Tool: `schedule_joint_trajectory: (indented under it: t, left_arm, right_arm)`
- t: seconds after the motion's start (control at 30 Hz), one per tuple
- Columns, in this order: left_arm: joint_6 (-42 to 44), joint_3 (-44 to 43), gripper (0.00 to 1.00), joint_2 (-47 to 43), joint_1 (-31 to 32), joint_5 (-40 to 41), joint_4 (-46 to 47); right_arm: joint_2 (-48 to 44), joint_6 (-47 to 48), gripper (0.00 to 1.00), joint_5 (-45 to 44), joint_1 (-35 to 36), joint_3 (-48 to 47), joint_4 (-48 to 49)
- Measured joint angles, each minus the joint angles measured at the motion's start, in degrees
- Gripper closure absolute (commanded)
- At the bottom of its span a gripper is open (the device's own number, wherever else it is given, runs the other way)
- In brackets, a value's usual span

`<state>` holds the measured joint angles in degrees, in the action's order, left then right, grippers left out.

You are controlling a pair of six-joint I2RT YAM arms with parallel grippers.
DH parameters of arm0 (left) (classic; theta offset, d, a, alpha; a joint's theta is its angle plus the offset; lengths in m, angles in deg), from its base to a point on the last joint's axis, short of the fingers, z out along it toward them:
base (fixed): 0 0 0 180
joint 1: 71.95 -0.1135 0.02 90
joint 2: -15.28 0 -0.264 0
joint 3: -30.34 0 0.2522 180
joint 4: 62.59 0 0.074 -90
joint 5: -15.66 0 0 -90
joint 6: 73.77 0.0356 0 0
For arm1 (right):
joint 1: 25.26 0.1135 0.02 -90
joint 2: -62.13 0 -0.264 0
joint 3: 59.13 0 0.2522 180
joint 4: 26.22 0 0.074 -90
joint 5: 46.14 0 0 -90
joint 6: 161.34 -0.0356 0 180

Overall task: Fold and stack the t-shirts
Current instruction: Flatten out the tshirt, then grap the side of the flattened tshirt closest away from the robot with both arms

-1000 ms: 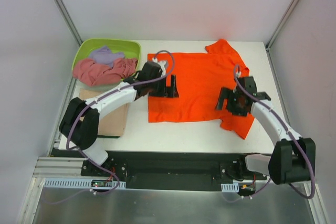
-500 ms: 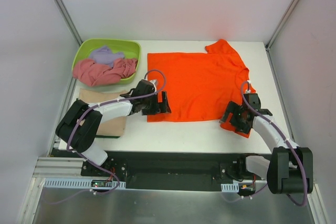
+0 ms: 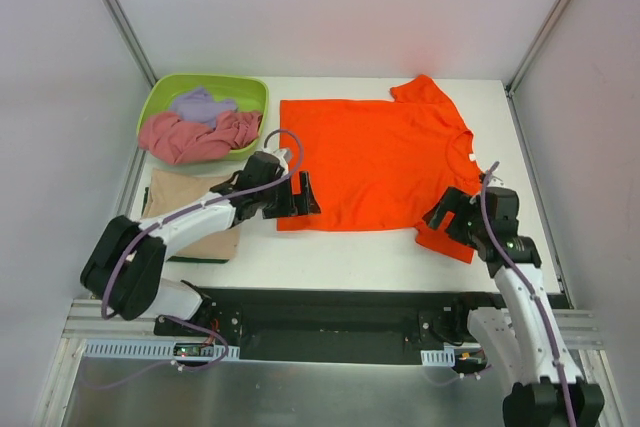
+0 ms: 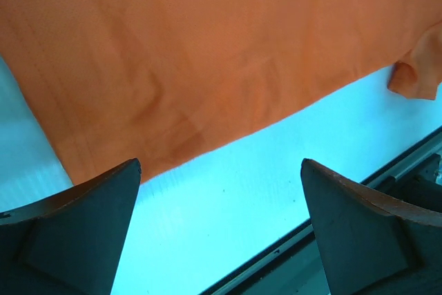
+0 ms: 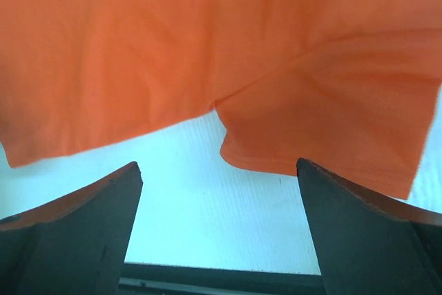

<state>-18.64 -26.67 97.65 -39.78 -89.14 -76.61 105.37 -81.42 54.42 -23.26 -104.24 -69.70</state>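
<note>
Hovering jaws could miss the hem

Left jaws and right jaws gape wide, empty, at the near edge of the orange t-shirt (image 3: 370, 162) lying flat on the tabletop (image 3: 330, 250). Closing shallow may only drag wrinkles.

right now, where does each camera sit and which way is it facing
Top external: above and behind the bases, looking down on white table, bright orange cloth t-shirt, lime-green plastic tub; both arms show.
Left wrist: on the left arm, facing the shirt's near-left hem corner; open left claw frames it.
Right wrist: on the right arm, facing the near sleeve; open right claw frames it.
Shared: both wrist views show the shirt's near hem.
</note>
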Motion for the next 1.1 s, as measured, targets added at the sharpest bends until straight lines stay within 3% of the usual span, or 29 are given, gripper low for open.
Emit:
schedule_joint_trajectory:
  t: [0.17,0.23,0.33,0.37,0.63,0.83,1.03,1.1]
  left_arm:
    - [-0.5,1.8,0.05,-8.7,0.0,4.1,-3.9]
    - [-1.1,2.9,0.17,-10.4,0.0,6.6,-5.4]
    - [-2.9,5.8,0.45,-11.8,0.0,9.8,-7.7]
    - [-3.4,7.0,0.48,-11.8,0.0,11.0,-8.4]
    - [-7.3,9.7,0.55,-10.6,0.0,15.7,-9.7]
    - [-9.5,9.6,0.7,-6.1,0.0,16.9,-7.3]
    - [-11.1,8.8,0.77,-3.4,0.0,16.8,-3.8]
    - [-11.4,8.8,0.85,-3.1,0.0,16.9,-3.2]
  right_arm:
    - [-10.9,-3.3,0.04,-8.9,0.0,0.4,-1.2]
    - [-12.7,-4.2,0.04,-12.1,0.0,1.3,-1.2]
    - [-12.6,-4.5,0.04,-15.1,-0.1,2.6,-2.3]
    - [-12.2,-4.6,0.04,-15.8,-0.1,2.8,-2.7]
    - [-5.4,-4.6,0.04,-18.1,-0.1,2.9,-4.0]
    - [-2.8,-4.2,0.04,-18.3,-0.1,2.9,-4.1]
    - [-2.9,-4.2,0.04,-18.7,-0.1,2.9,-4.4]
    - [-3.3,-4.2,0.04,-18.9,-0.1,3.0,-4.5]
